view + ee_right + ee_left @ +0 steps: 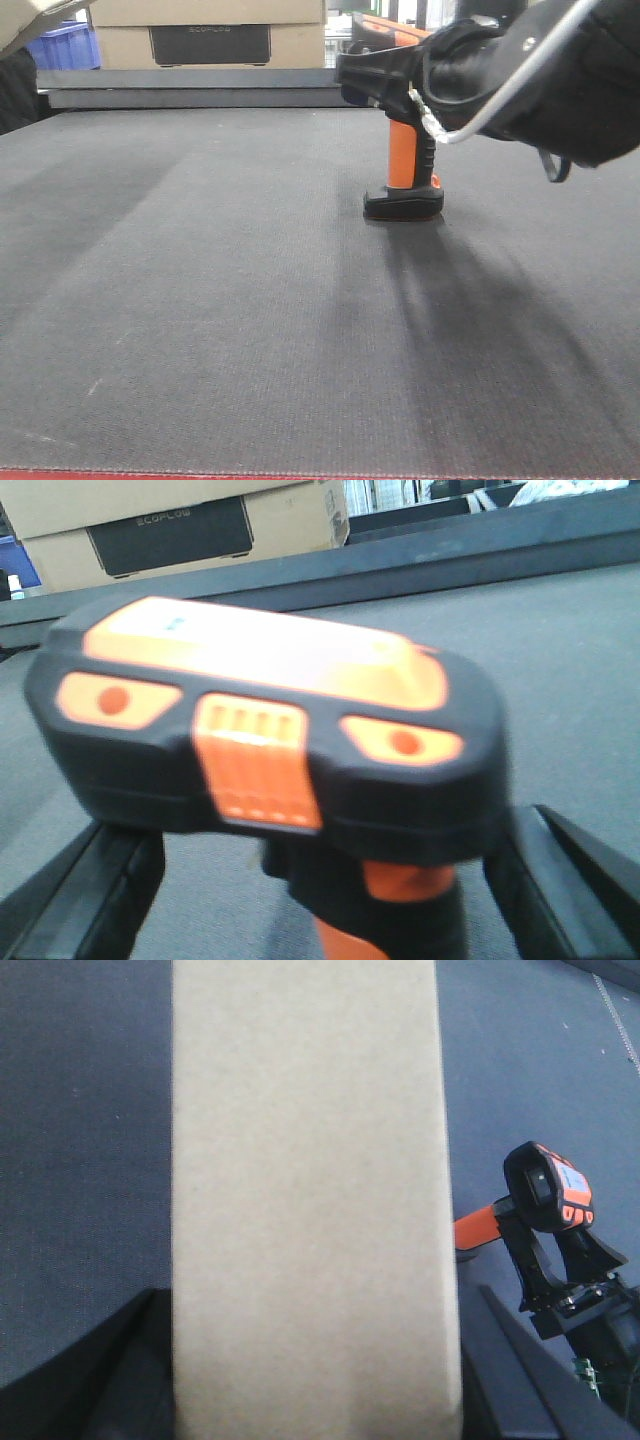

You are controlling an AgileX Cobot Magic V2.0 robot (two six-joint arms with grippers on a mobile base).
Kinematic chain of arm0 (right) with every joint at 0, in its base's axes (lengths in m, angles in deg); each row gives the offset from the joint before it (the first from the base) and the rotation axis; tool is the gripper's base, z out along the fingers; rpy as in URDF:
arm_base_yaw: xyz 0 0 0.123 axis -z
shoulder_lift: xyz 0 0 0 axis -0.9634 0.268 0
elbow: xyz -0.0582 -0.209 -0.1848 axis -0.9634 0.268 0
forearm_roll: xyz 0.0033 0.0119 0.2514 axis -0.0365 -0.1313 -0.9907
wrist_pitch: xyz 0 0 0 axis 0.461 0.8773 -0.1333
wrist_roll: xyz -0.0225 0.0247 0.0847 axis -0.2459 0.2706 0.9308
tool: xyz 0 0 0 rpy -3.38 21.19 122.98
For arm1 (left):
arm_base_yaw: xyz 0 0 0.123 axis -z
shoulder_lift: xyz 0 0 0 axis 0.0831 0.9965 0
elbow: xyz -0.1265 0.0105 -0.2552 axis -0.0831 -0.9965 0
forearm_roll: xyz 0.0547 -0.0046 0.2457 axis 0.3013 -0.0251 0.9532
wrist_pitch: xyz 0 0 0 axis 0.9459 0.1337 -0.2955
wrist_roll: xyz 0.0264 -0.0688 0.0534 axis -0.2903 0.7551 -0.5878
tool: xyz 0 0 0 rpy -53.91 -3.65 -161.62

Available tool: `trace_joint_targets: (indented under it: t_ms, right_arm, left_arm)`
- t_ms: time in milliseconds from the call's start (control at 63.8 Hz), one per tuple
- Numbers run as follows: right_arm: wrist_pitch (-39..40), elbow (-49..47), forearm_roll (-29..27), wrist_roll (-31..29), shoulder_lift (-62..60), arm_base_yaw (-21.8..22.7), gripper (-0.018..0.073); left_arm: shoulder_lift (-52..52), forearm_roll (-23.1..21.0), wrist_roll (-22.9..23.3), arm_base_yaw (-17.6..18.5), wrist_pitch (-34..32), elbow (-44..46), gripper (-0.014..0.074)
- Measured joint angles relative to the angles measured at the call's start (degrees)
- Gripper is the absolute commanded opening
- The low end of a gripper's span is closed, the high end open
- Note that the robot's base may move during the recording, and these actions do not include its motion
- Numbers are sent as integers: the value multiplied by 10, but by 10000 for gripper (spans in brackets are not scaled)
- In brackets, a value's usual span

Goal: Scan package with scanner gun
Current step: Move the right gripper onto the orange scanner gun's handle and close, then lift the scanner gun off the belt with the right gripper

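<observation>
- Front view: the scanner gun (405, 170) stands upright on its flat foot on the dark counter (200, 330), a little toward 2 o'clock from the middle.
- The black-sleeved right arm (540, 70) comes in from 2 o'clock and covers the back of the gun's head.
- At 10 o'clock a tan corner of the package (30, 12) pokes in, up off the counter.
- Behind the counter at 11 o'clock sits a shut cardboard box with a dark panel (210, 40). Just left of it is a blue crate (65, 45), and I cannot see what either one holds.
- Left wrist view: the package fills the middle from 12 to 6 o'clock, a plain tan face with no sticker showing.
- The left tool (315, 1295) has it, with dark fingers (110, 1380) snug along both long sides and spread just the box's width.
- At 3 o'clock the gun's orange-striped head and handle show, with the right tool (560, 1250) right up against the head from below.
- Right wrist view: the gun's head, blurred and close, spans nearly the whole width, and the orange handle drops toward 6 o'clock.
- The right tool's fingers (80, 900) sit wide apart at 7 and 5 o'clock, one either side under the head. I cannot tell whether they are pressing on it.
- The panel box shows again at 11 o'clock, beyond the counter's far edge.
</observation>
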Motion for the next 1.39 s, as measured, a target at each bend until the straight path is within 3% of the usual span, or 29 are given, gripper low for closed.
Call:
trace_joint_targets:
  t_ms: [721, 987, 1394]
  right_arm:
    - [-18, -7, -20, -4, 31, 20, 551]
    - [-27, -28, 31, -7, 34, 19, 551]
    - [-27, -48, 31, -7, 34, 19, 551]
  left_arm:
    - [0, 1, 0, 0, 0, 0, -111]
    - [0, 1, 0, 0, 0, 0, -111]
    - [0, 2, 0, 0, 0, 0, -111]
